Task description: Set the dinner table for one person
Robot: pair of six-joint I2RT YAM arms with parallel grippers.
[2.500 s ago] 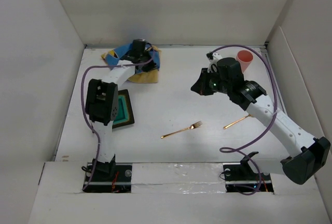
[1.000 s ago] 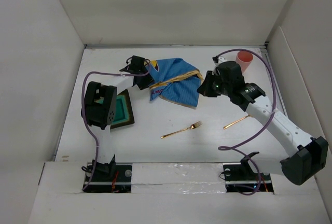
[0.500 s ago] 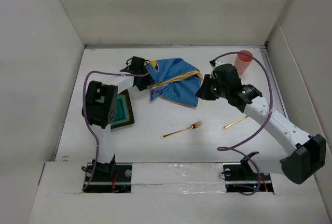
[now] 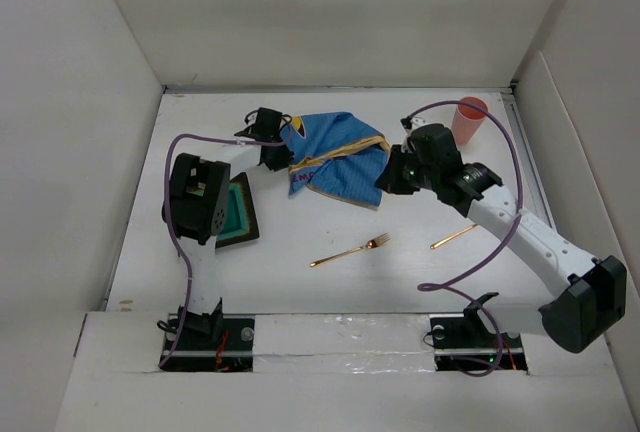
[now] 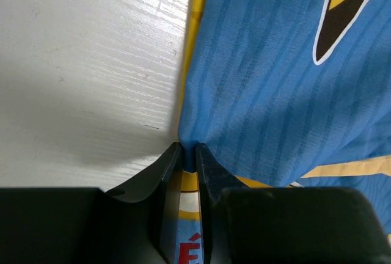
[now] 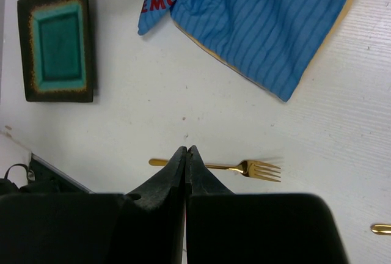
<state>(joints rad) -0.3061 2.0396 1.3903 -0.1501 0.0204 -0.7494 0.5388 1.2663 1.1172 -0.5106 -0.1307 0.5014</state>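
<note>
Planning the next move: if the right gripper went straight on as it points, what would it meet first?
Probably bare table just past the fork, short of the cloth; depth unclear.

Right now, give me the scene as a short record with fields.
table: white, walled by panels
cloth: blue, striped, yellow-edged, lying rumpled at the far middle
left gripper: shut on the cloth's left edge
right gripper: shut, empty, by the cloth's right corner
plate: dark square, teal centre, left side, nothing on it
fork: gold, near middle, apart from the plate
second gold utensil: right of the fork; kind unclear
cup: pink, far right corner
</note>
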